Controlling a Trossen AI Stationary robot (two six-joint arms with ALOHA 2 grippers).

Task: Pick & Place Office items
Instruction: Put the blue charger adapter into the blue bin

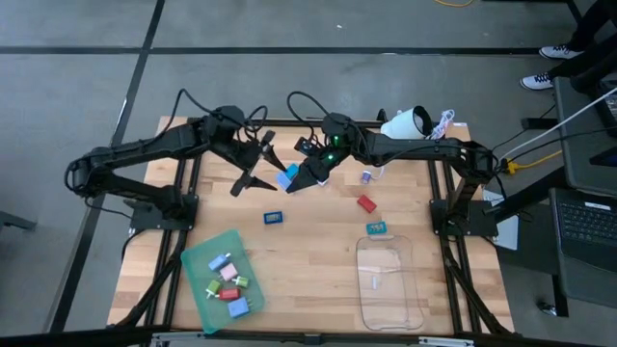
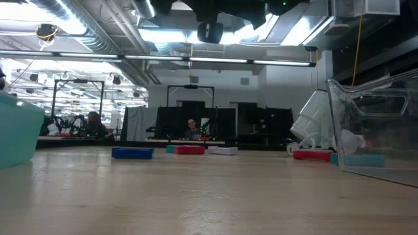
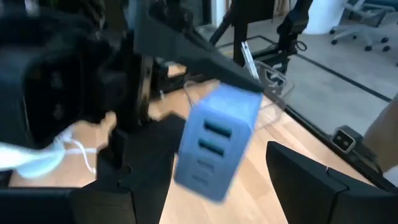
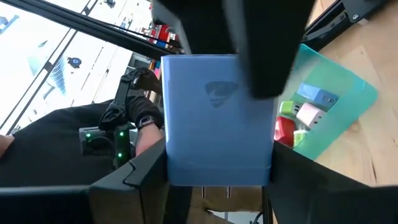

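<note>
My right gripper (image 1: 301, 177) is shut on a light blue block (image 1: 287, 176) with slots in one face, above the table's far middle. My left gripper (image 1: 256, 166) is open, facing the block (image 3: 217, 143) from the left. Its fingers (image 3: 311, 180) stand on either side of the block; I cannot tell whether they touch it. A blue piece (image 1: 274, 219), a red piece (image 1: 366, 203), a teal piece (image 1: 376, 228) and a small pale piece (image 1: 366, 176) lie flat on the table. Several pieces lie in the green tray (image 1: 207, 253). My right gripper pinches the blue block by two opposite sides (image 4: 174, 143) between its two fingers (image 4: 140, 171). The fingers come from the table's right side, nearly level. The block is lifted clear of the table, its slotted face (image 3: 211, 146) toward my left gripper.
A clear tray (image 1: 390, 289) at the near right holds one small white piece (image 1: 374, 282). A white rounded device with a cord (image 1: 408, 123) sits at the far right edge. Bare wood shows between the two trays.
</note>
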